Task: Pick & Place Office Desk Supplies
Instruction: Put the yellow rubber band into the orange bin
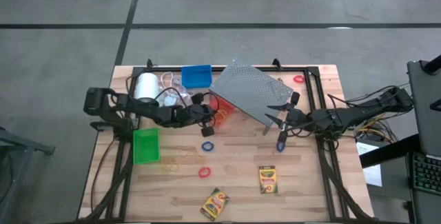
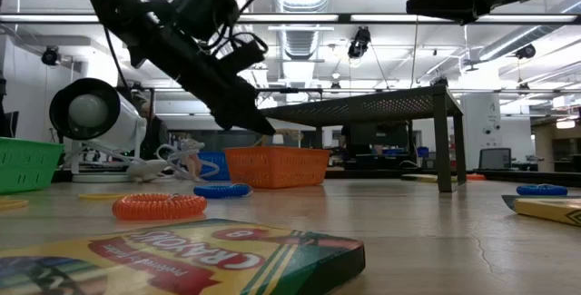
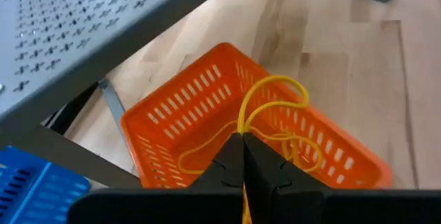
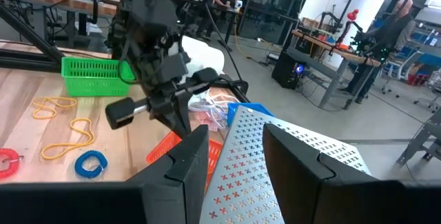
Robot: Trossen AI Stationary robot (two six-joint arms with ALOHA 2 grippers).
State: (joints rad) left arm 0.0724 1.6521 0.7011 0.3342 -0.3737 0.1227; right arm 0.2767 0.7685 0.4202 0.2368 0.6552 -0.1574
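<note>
Grey perforated rack (image 1: 253, 89) stands at table rear centre. Red-orange bin (image 3: 241, 131) sits partly under the rack's edge; yellow rubber-band loops lie inside it. Blue bin (image 1: 196, 76) behind, green bin (image 1: 145, 145) at left front; their contents cannot be made out. Left gripper (image 3: 242, 163) hangs over the red-orange bin, jaws pinched shut on a yellow rubber band (image 3: 272, 100). Right gripper (image 4: 234, 145) hovers by the rack's right side, jaws apart, holding nothing. Two crayon boxes (image 1: 267, 180) lie at the front edge.

Orange slotted bin (image 3: 227, 114), yellow band (image 3: 272, 103)
</note>
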